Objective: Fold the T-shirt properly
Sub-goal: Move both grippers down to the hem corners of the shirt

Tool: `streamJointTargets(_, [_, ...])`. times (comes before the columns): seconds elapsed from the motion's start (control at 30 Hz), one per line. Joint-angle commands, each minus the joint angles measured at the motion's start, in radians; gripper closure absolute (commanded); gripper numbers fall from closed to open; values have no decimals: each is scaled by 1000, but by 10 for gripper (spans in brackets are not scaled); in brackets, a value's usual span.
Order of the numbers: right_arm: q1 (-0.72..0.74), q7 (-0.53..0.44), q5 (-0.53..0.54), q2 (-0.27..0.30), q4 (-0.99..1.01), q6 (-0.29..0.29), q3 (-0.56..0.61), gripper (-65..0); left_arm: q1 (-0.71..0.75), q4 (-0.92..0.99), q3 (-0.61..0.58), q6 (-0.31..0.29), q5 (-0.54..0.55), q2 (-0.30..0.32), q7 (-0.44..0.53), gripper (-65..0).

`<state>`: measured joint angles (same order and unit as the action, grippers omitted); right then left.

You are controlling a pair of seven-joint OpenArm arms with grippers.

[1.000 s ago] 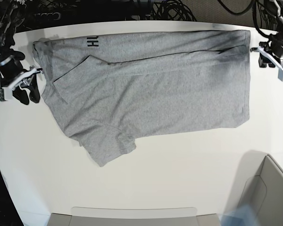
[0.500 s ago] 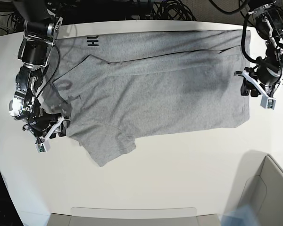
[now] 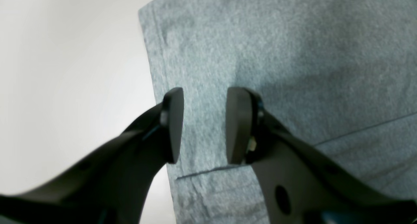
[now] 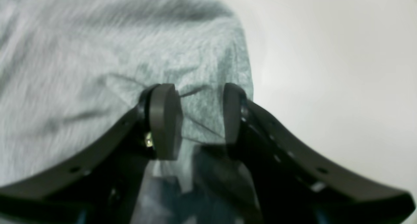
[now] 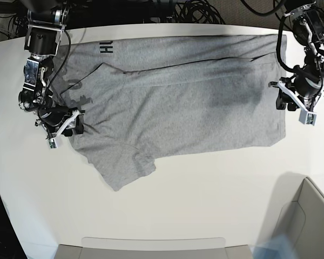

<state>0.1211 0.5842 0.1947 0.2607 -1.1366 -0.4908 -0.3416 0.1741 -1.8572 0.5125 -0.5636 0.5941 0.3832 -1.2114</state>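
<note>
The T-shirt (image 5: pixel 183 102) lies flat on the white table (image 5: pixel 205 205), partly folded lengthwise, black lettering (image 5: pixel 106 49) at its far edge; the left gripper (image 3: pixel 203 124) sits at the hem edge, jaws spread, fabric below and between the fingertips; the right gripper (image 4: pixel 198 119) sits at the opposite end, jaws spread astride a wrinkled fabric edge, nothing pinched

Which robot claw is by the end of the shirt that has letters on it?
The right claw, on the base view's left side. Black letters are printed at that end of the T-shirt. The left claw sits at the plain end.
</note>
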Motion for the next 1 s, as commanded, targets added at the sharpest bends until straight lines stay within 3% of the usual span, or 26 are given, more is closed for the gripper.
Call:
streamJointTargets(0.0, [-36, 122, -48, 1, -33, -6, 3, -242, -8, -12, 7, 1, 10, 17, 14, -215])
streamJointTargets(0.3, [-70, 133, -48, -71, -319, -6, -53, -242, -26, 41, -2, 0, 10, 20, 14, -215])
streamJointTargets(0.5, [71, 139, -56, -94, -402, -6, -55, -243, -37, 70, -2, -2, 10, 26, 14, -215])
streamJointTargets(0.6, [219, 139, -94, -79, -248, -6, -53, -245, -48, 70, -2, 0, 10, 21, 15, -215])
streamJointTargets(0.77, [512, 110, -261, -48, 221, -9, -52, -246, -66, 72, -1, 1, 10, -10, 14, -215])
streamJointTargets(0.97, [654, -175, -311, -36, 653, -6, -53, -246, -66, 72, 4, 1, 10, -48, 14, -215])
